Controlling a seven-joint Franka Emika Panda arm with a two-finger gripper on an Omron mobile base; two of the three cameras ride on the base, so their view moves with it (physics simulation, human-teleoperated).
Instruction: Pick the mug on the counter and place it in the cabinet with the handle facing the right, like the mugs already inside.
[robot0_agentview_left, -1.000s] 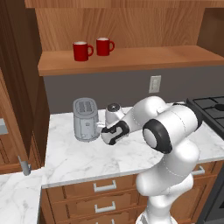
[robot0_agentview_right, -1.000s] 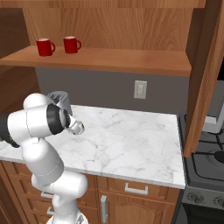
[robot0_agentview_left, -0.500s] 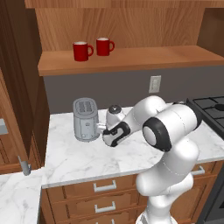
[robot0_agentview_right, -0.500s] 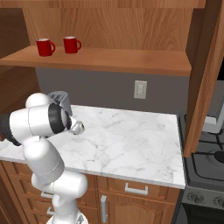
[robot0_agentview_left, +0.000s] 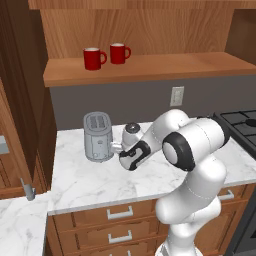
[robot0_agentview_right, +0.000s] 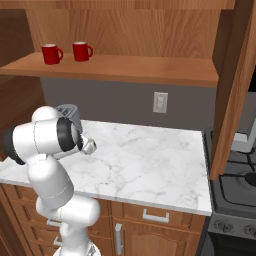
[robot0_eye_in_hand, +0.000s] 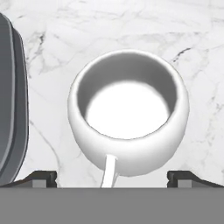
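White marble with grey veins is what I have under the hand: the counter, and on it the small squat white mug stands upright, mouth open toward my hand camera. Its thin white handle points back at the camera, between the two dark fingertips of the two-finger gripper. Those tips stand spread wide, one on each side of the mug and clear of its wall (I see marble between each tip and the mug), so nothing is pinched. From the left base camera the mug sits just beside the grey metal toaster, on the stove side of it, with the gripper close to it on the near side. In the hand camera the toaster's dark rounded side runs near the mug without touching it. Above the toaster, the brown wood-grain cabinet's shelf board carries two red mugs, side by side, handles turned toward the stove side.
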